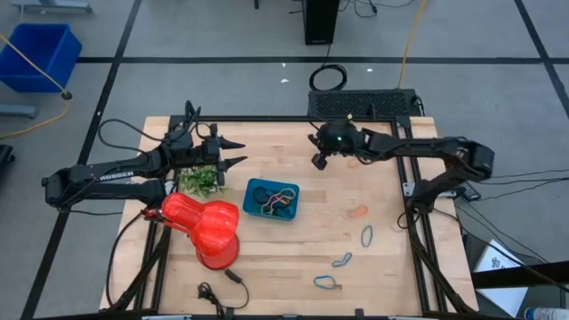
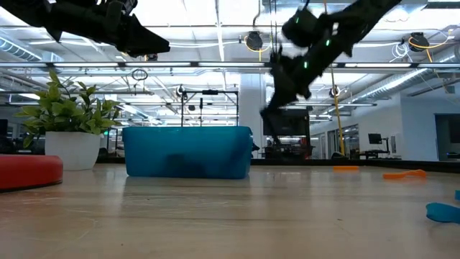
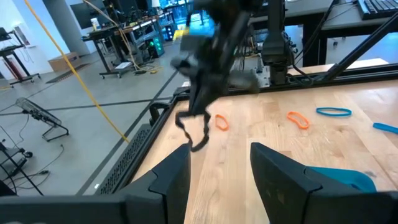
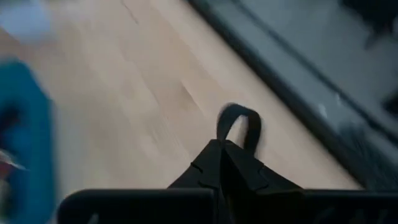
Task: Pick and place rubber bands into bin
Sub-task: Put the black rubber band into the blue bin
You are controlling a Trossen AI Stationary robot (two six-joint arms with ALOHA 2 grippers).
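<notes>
rubber bands lie in three places: a small tangle of several colours inside the bin point(image 1: 271, 198), a few loose ones on the bare wood to the right, and one black band point(image 4: 238, 126) pinched in the right gripper point(image 1: 318, 161). that black band is a thin floppy loop; in the right wrist view it pokes out past the closed dark fingertips as a narrow arch, and in the left wrist view it dangles limp and crooked under the gripper, clear of the table point(image 1: 267, 258). the right gripper hangs above the back part of the table, behind and a little to the right of the bin, with its fingers squeezed together on the band. the loose bands on the wood are two orange bands point(image 1: 357, 212), a blue band point(image 1: 366, 236) just in front of them, another bluish one point(image 1: 342, 260) nearer the front, and a teal band point(image 1: 325, 283) close to the front edge; all are thin, flat loops, well apart from the bin. the bin is a small shallow teal tray with rounded corners, standing near the middle of the table. a red desk lamp stands just left of it, and a leafy plant point(image 1: 200, 180) sits behind the lamp. the left gripper point(image 1: 241, 151) waits in the air over the back left of the table, by the plant, its two fingers spread apart and holding nothing.
</notes>
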